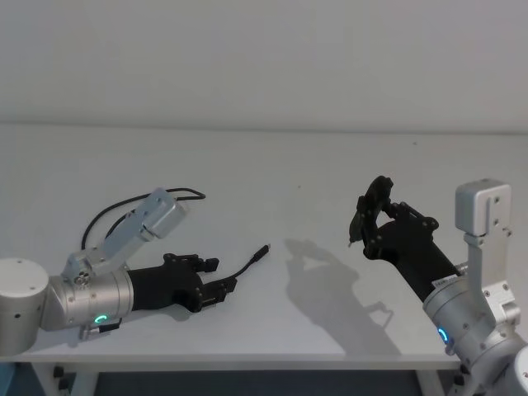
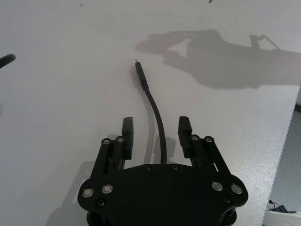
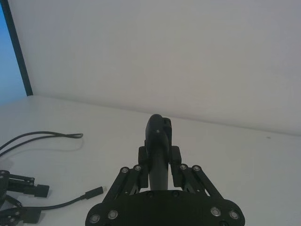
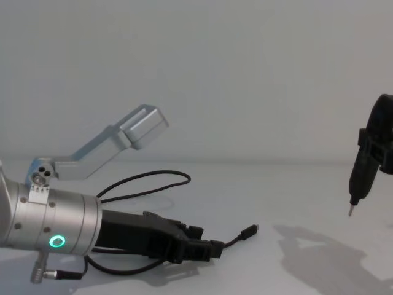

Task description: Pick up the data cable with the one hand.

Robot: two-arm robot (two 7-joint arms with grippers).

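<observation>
We're looking down on a white table [image 1: 330,157] – its bare top is running back to a pale wall [image 1: 264,58]. A grey shadow [image 1: 330,285] is lying across the table's right half. Above it a dark slim object [image 4: 362,166] is hanging clear of the surface, its small pale tip pointing down. In the right wrist view we're catching a blue panel [image 3: 5,70] – a dark frame [image 3: 16,47] is edging it, beyond the table.

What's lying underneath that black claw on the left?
The data cable runs over the white table between the open fingers of the left tool, plug out front. Its stretch beneath the tool's body is hidden.
</observation>
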